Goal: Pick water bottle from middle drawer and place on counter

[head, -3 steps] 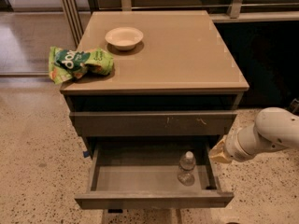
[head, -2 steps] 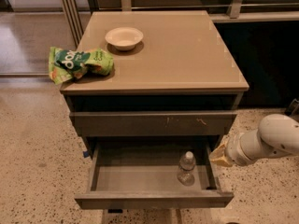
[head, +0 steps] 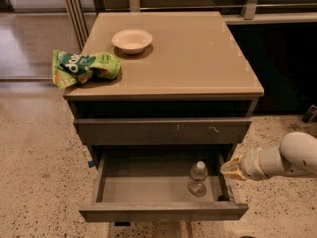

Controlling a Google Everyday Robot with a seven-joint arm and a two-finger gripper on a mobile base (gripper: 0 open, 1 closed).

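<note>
The gripper (head: 231,166) hangs at the end of a white arm (head: 290,157) that reaches in from the right. Its pale tip points left at the outer right side of the open middle drawer (head: 148,191), and whether it is apart or together cannot be told; it holds nothing. Just left of the gripper, past the drawer's right wall, the water bottle (head: 197,179) stands upright on the drawer floor in the right-hand part. It is clear with a white cap and is the only thing in that drawer. Above and left of the gripper is a shut drawer front (head: 148,131) with small pale scratches, and above that a dark open gap under the slab. Higher still and to the left, the tan tabletop (head: 193,58) carries an empty white bowl (head: 132,39) near its far left corner. A crumpled green snack bag (head: 84,67) overhangs its left edge; the white lettering on it is not legible. Below lies a speckled terrazzo floor (head: 34,172), and a dark panel (head: 282,68) stands behind and above the gripper.
</note>
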